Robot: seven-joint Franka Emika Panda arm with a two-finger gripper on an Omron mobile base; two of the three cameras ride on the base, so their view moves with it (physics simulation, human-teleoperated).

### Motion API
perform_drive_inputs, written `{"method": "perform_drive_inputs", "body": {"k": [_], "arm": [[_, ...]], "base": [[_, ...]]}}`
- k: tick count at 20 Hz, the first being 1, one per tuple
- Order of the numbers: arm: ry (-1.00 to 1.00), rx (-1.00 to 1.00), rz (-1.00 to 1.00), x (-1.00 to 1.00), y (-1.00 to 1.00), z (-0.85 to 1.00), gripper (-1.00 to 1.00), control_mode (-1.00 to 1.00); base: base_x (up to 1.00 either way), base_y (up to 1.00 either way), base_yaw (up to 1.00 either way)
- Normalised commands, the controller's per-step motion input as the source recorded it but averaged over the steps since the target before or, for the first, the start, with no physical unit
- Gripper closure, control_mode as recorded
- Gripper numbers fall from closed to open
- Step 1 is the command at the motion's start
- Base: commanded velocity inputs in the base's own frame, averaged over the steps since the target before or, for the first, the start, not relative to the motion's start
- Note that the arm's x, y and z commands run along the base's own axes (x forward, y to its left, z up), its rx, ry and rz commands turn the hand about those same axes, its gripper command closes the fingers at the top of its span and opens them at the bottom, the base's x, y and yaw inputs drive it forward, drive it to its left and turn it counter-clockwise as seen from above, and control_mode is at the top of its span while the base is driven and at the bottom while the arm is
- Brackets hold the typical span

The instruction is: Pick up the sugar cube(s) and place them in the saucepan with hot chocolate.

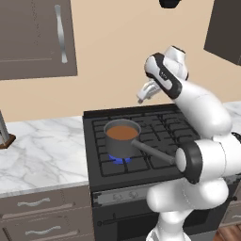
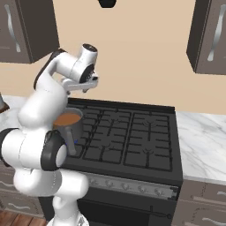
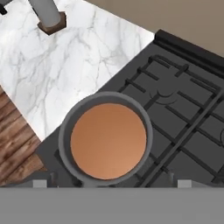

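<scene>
The saucepan (image 3: 107,140) sits at lower centre of the hand view, filled with smooth brown hot chocolate (image 3: 108,141) — no cube visible on its surface. It stands on the stove's (image 1: 164,123) front-left burner, near the marble counter (image 1: 42,150) edge. The gripper (image 1: 145,92) hangs above — whether it is parted or holding anything, I cannot tell.

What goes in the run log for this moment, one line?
gripper: above stove, state unclear | saucepan: on lit front-left burner, brown liquid inside | sugar cube: not located
</scene>
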Motion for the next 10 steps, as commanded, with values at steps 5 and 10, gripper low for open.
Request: {"method": "perform_drive_inputs", "body": {"k": [5,10], "arm": [[-0.06,0.1,0.0,-0.67,-0.05,0.12,-1.0,-1.0],[-0.04,0.04,0.02,-1.0,0.0,0.0,-1.0,-1.0]], "base": [[0.0,0.0,0.0],[0.0,0.0,0.0]]}}
